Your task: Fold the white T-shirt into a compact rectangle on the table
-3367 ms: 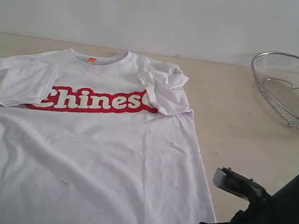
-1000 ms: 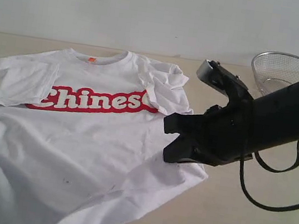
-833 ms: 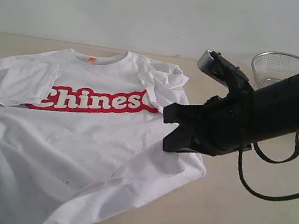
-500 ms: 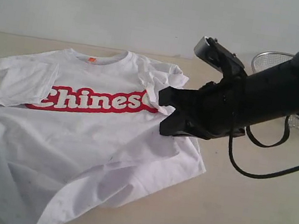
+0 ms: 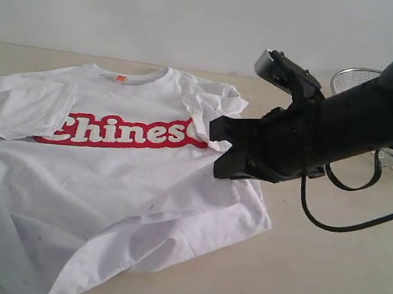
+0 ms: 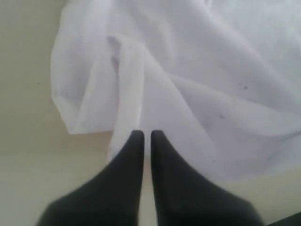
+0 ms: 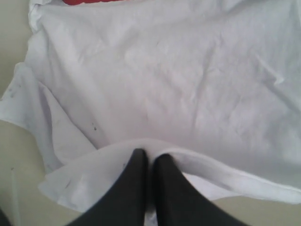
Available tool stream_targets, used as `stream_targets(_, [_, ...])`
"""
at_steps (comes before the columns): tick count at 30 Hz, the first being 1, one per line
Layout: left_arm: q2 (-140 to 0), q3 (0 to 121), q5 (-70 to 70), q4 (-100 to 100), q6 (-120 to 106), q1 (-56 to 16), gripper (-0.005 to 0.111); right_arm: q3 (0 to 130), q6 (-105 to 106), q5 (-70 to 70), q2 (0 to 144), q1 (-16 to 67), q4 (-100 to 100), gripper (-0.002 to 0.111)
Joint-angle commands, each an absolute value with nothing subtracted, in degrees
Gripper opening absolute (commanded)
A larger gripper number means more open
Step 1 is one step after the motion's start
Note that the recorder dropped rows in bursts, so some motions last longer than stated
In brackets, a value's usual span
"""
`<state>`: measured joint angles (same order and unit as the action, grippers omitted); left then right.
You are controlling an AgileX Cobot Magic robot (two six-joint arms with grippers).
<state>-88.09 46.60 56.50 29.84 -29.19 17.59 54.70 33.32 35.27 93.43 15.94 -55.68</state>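
While right hand (image 7: 150,155) pinches white T-shirt (image 5: 117,180), left hand (image 6: 146,135) closed, beige table (image 5: 324,284), pale wall (image 5: 201,15)

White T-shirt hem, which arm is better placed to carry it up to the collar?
Right, probably. The right pincer is shut on the hem of the white T-shirt, at its right side; the left pincer sits at the cloth's edge, grip unclear.

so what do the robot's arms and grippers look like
The right arm is thick, rounded and black, with a grey box on top and a black cable looping below. The left gripper and right gripper each have two slim black tapering fingers.
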Motion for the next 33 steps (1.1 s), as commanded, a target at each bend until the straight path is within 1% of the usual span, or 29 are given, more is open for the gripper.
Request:
stream_targets(1, [-89.4,47.0,57.2,31.1,-30.5,17.4,0.025,55.1,33.3,35.6,93.4,15.8,-54.6,0.0])
stream_targets(3, [-90.7,47.0,57.2,31.1,-30.5,17.4,0.041,55.1,33.6,35.7,93.4,15.8,-54.5,0.0])
stream_targets(5, [-92.4,47.0,57.2,31.2,-30.5,17.4,0.051,55.1,33.5,35.7,93.4,15.8,-53.7,0.0])
stream_targets(15, [-98.5,47.0,59.2,32.3,-30.5,17.4,0.05,55.1,33.5,35.0,93.4,15.8,-53.2,0.0])
stream_targets(33, [-98.8,47.0,58.4,26.9,-28.6,17.4,0.05,55.1,33.9,34.9,93.4,15.8,-53.2,0.0])
